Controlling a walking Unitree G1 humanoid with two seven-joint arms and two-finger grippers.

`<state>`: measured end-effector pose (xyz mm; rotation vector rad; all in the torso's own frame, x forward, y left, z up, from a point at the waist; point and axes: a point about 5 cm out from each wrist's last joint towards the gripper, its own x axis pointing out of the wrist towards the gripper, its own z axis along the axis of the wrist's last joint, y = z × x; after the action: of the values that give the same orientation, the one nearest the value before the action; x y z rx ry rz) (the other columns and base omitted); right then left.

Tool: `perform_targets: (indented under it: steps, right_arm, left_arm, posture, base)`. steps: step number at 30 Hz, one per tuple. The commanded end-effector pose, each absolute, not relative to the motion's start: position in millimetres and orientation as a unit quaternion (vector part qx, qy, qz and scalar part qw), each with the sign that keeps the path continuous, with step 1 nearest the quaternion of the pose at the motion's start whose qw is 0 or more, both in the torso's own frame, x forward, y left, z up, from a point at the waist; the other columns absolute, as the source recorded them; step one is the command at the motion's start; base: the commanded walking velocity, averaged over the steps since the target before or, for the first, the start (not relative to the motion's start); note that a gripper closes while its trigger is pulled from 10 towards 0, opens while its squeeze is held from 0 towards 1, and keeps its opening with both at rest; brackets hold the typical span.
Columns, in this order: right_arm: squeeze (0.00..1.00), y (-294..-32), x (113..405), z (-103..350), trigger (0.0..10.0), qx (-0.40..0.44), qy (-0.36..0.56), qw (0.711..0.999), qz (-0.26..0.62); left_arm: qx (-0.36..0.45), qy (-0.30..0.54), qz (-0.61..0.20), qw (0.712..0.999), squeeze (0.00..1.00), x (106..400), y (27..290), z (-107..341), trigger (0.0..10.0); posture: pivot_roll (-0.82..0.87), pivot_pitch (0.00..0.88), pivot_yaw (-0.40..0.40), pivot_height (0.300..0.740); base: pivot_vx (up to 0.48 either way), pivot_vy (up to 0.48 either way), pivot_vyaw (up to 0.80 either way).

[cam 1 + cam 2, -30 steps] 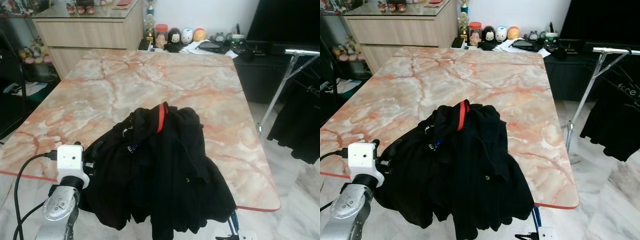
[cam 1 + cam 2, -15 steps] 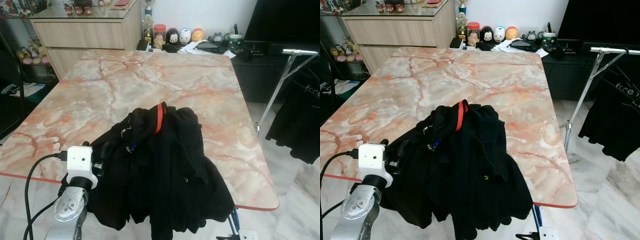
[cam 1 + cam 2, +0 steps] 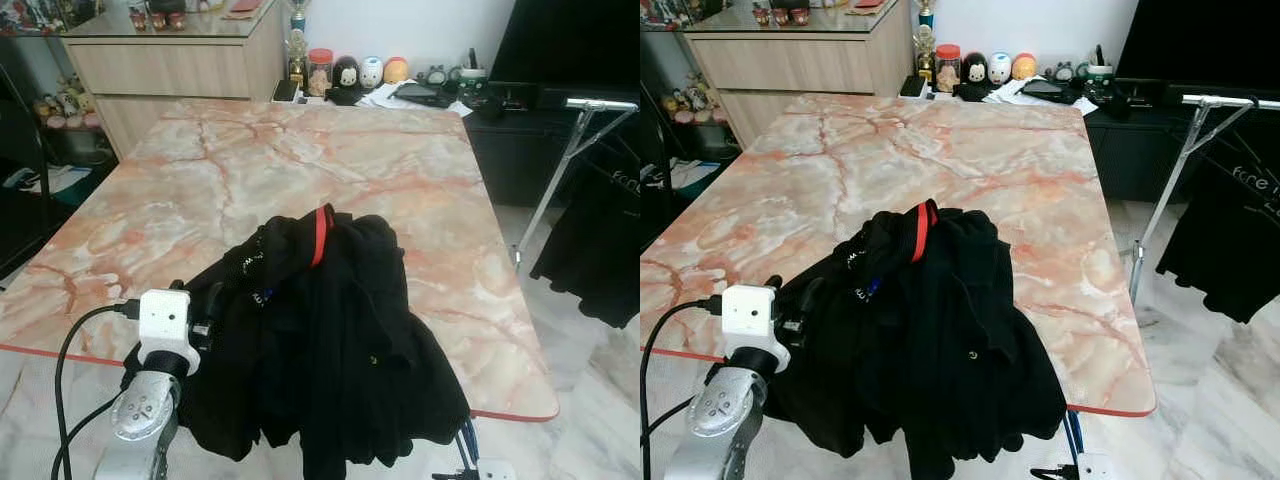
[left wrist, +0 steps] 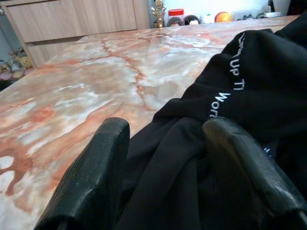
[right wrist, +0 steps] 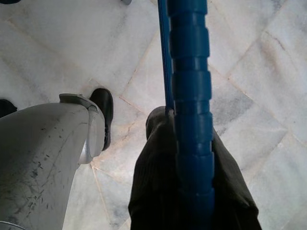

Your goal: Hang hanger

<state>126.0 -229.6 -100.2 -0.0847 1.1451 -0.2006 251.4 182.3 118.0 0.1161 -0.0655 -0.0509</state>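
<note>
The left hand (image 4: 163,158) is held well above the near left edge of the marble worktop (image 3: 300,170), its 2 black fingers (image 4: 91,177) spread wide apart and clear of the edge of a heap of black clothing (image 3: 330,340). In the left wrist view, black cloth fills the gap between the fingers, but they are not closed on it, and white lettering on a fold shows just beyond the fingertips. The heap spreads away from the left hand toward the robot's right and spills over the near edge of the worktop; a red strip (image 3: 321,233) lies on top of it, further from the hand.

The right hand (image 5: 192,158) hangs low over the pale marble floor (image 5: 72,52), beyond the heap from the left hand. A blue ribbed hanger (image 5: 191,96) runs along its dark finger and looks held there, though I cannot tell how far the fingers are closed. A bit of blue (image 3: 466,440) shows below the worktop's near right corner.

Far to the right of both hands stands a clothes rack (image 3: 560,170) with a black garment (image 3: 600,250) hanging on it. Beyond the worktop's far end are small figurines (image 3: 360,72) and a wooden cabinet (image 3: 170,65)
</note>
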Motion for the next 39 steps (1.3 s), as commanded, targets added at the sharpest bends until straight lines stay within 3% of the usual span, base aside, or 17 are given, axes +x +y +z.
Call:
perform_targets:
  steps: [1,9,39]
  right_arm:
    - [0.0,-229.8,125.4,-100.3,10.0,-0.039,0.541,0.835,-0.095]
    - [0.0,-227.9,128.4,-99.8,10.0,-0.04,0.538,0.837,-0.089]
    - [0.0,-230.1,127.9,-99.4,10.0,-0.039,0.536,0.838,-0.091]
  left_arm:
    - [0.059,-0.038,-0.026,0.997,0.0,253.3,181.1,119.4,10.0]
    - [0.06,-0.038,-0.03,0.997,0.0,260.6,181.3,119.5,10.0]
    - [0.068,-0.027,-0.032,0.997,0.0,259.5,186.3,116.1,10.0]
  posture:
    - [-0.03,0.0,-0.021,0.74]
    - [-0.03,0.0,-0.017,0.74]
    - [-0.04,0.0,-0.006,0.74]
  base:
    - [0.0,0.0,0.0]
    - [-0.092,0.0,0.0]
    - [-0.298,0.0,0.0]
